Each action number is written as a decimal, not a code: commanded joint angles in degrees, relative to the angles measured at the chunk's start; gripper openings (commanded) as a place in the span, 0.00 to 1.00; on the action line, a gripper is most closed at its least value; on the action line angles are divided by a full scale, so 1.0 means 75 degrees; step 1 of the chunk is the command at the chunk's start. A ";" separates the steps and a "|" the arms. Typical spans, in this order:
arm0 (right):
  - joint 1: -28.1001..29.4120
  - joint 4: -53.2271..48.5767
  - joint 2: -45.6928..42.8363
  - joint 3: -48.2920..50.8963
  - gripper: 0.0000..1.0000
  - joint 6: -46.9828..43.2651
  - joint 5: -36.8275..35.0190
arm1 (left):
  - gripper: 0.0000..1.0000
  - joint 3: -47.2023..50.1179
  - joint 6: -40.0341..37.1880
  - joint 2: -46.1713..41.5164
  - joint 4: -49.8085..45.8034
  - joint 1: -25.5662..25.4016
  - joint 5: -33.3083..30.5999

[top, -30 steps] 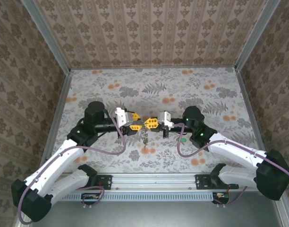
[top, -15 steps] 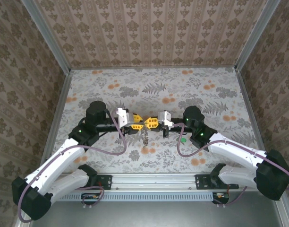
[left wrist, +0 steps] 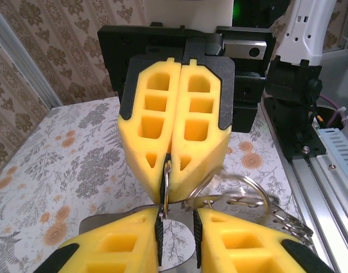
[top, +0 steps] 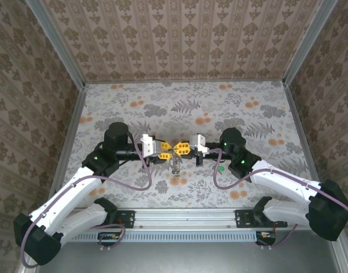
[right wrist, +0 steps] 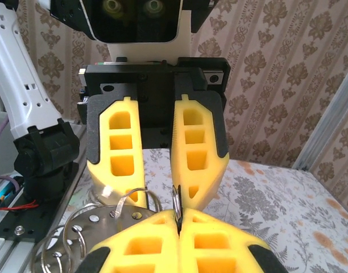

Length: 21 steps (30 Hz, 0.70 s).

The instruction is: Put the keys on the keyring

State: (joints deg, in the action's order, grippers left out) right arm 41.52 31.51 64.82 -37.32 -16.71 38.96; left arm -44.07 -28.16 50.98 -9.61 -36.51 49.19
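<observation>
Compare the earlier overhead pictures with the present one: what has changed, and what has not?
The left tool edged toward the right tool and narrowed its jaws at the keyring, though a gap remains between its fingers. The right tool stayed shut on the keyring, which hangs where it did.

Over the middle of the table [top: 231,108], the left gripper [top: 165,149] from 9 o'clock and the right gripper [top: 178,148] from 3 o'clock meet tip to tip, the keyring [top: 175,165] just at 6 o'clock of them
</observation>
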 commanded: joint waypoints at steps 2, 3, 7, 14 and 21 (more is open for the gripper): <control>0.0019 0.0249 -0.0252 0.0001 0.00 -0.0059 -0.0083 | 0.24 -0.0120 0.0019 -0.0268 -0.0011 0.0039 0.0399; 0.0015 0.0273 -0.0252 0.0027 0.00 -0.0067 -0.0106 | 0.25 -0.0090 0.0130 -0.0269 0.0150 -0.0013 0.0397; 0.0010 0.0510 -0.0184 0.0089 0.00 0.0069 -0.0119 | 0.27 0.0004 0.0315 -0.0236 0.0300 -0.0081 0.0180; 0.0018 0.0522 -0.0181 0.0089 0.00 0.0083 -0.0141 | 0.10 -0.0072 0.0546 -0.0155 0.0453 -0.0072 0.0359; 0.0017 0.0579 -0.0297 0.0113 0.00 0.0137 -0.0155 | 0.10 -0.0231 0.0550 0.0160 0.0352 -0.0081 0.0487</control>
State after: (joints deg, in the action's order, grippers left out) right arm 41.50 32.10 64.10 -36.47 -16.27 38.96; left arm -44.45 -25.08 51.35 -7.22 -36.67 49.43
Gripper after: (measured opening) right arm 0.058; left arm 0.098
